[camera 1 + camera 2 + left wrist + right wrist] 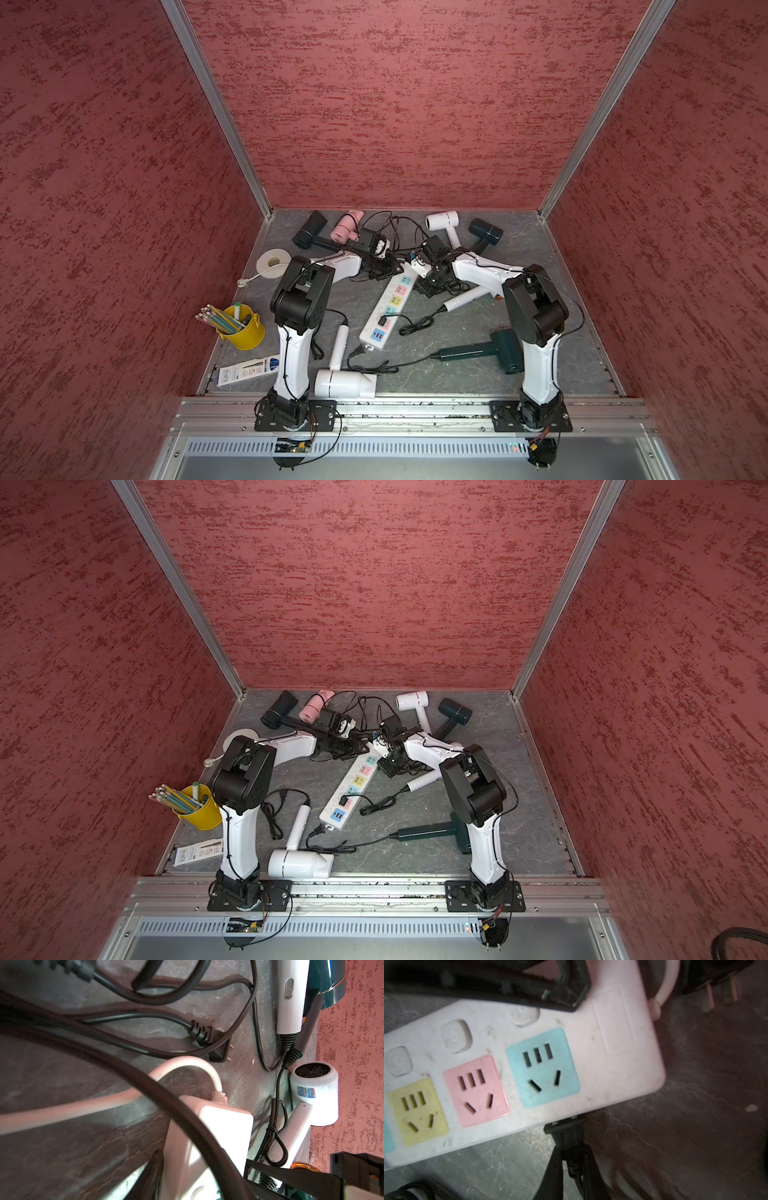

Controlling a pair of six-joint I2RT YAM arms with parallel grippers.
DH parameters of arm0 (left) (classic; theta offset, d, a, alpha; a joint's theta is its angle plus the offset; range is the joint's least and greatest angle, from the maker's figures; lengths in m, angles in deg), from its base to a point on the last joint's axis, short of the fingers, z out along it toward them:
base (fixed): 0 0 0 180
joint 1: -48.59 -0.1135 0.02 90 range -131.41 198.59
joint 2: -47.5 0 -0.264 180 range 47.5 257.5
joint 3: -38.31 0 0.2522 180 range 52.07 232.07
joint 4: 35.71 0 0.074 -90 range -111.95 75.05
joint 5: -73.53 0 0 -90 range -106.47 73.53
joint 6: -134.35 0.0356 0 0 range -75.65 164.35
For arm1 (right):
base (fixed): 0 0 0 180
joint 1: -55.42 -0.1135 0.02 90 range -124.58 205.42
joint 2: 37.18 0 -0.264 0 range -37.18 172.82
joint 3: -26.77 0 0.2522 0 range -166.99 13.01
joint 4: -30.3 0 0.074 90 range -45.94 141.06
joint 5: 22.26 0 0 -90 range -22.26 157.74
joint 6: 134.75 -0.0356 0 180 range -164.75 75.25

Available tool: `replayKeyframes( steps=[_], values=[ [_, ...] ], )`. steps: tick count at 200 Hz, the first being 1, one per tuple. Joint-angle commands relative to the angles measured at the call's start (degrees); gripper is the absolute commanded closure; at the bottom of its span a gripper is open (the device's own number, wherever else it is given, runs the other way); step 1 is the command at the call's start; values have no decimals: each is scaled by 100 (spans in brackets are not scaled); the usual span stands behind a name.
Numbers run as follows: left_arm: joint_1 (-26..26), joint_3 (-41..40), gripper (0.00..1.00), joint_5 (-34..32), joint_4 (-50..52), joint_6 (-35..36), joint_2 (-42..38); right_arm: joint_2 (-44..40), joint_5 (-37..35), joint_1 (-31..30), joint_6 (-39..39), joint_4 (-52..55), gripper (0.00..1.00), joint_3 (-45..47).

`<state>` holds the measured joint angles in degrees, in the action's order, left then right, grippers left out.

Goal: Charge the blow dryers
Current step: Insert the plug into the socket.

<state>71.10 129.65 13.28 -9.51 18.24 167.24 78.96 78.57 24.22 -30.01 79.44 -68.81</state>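
Several blow dryers lie around a long white power strip [388,311]: black [309,235], pink [347,226], white [442,220] and navy [486,232] at the back, dark green [498,351] and white [345,382] in front. My left gripper [383,269] clamps the strip's far end [218,1126] across its width. My right gripper [571,1159] is shut on a black plug [564,1136], which touches the strip's side edge beside the blue socket [543,1068]. A loose plug [216,1051] lies on the table behind the strip. One black plug [381,322] sits in a socket.
A yellow bucket of pencils [243,330], a roll of white tape [272,262] and a flat box [245,370] sit on the left. Black cords tangle behind the strip's far end. Red walls close in three sides.
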Motion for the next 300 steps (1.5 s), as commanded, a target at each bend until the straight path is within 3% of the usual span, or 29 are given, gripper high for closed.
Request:
replayKeyframes(
  steps=[1, 105, 214, 246, 300],
  values=[
    [358, 123, 57, 645, -81, 23, 133, 92, 147, -130, -79, -781, 100, -356],
    [601, 231, 58, 829, -163, 40, 231, 278, 111, -272, -33, -1020, 100, -683],
    [706, 99, 59, 1166, -460, -124, 201, -44, -266, -290, -215, -1103, 100, -350],
    [659, 13, 59, 1124, -523, -164, 138, -294, -561, -280, -268, -1154, 90, 113],
    [522, -188, 59, 997, -759, -83, 23, -491, -783, -144, -350, -1294, 85, 665]
  ],
)
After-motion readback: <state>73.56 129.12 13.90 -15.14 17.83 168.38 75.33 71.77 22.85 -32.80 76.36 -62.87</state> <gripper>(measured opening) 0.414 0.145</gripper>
